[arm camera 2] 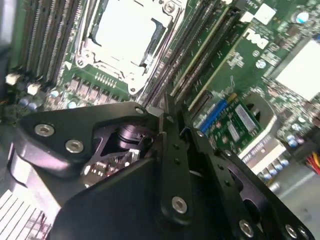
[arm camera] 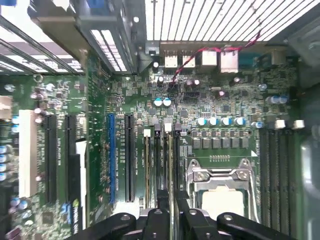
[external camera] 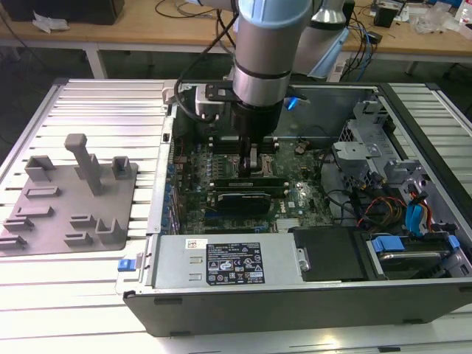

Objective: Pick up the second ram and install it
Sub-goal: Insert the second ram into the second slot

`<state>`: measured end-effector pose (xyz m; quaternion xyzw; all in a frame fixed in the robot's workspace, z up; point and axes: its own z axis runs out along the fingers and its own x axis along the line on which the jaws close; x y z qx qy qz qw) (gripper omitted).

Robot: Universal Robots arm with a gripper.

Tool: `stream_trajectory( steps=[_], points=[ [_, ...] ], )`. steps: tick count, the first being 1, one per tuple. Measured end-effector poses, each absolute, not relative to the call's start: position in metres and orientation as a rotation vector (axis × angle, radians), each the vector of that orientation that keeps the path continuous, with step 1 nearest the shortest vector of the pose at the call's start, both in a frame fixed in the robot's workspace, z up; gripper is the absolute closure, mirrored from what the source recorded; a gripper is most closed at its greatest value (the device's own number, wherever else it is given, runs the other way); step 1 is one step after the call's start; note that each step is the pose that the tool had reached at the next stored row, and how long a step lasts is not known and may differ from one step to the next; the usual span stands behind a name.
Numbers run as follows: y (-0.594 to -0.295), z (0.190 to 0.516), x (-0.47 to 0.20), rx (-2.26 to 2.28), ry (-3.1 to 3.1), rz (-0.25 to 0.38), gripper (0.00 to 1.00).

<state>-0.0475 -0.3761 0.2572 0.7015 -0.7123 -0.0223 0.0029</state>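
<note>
Gripper (external camera: 253, 164) reaches into the open computer case (external camera: 295, 295) on the slatted tabletop (external camera: 88, 295), fingers together over the motherboard's (arm camera: 210, 100) memory slots (arm camera: 160, 160); workbenches (external camera: 147, 29) behind

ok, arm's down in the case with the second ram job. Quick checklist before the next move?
1. End effector over the memory slots beside the CPU socket: ok.
2. Second ram held in the end effector: cannot tell; its own body hides the spot in both wrist views.
3. Stick seated in the slot under the end effector: cannot tell.
4. White end clips at the slot ends latched: cannot tell.
5. Red cable apart from the end effector: ok, it lies at the board's far edge.
6. End effector off the CPU socket: ok, it is beside it, not above it.
</note>
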Motion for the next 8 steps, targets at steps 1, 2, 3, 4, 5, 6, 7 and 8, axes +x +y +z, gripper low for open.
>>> stream_trajectory(
  steps=[1,2,3,4,5,6,7,8],
  points=[
    [-0.376,0.271,-0.048,2.200,-2.234,-0.069,0.83],
    [-0.376,0.273,-0.047,2.200,-2.234,-0.069,0.83],
    [-0.376,0.273,-0.047,2.200,-2.234,-0.069,0.83],
    [-0.376,0.273,-0.041,2.200,-2.234,-0.069,0.83],
    [-0.376,0.273,-0.035,2.200,-2.234,-0.069,0.83],
    [-0.376,0.273,-0.028,2.200,-2.234,-0.069,0.83],
    [-0.376,0.273,-0.027,2.200,-2.234,-0.069,0.83],
    [-0.376,0.273,-0.027,2.200,-2.234,-0.069,0.83]
  ],
)
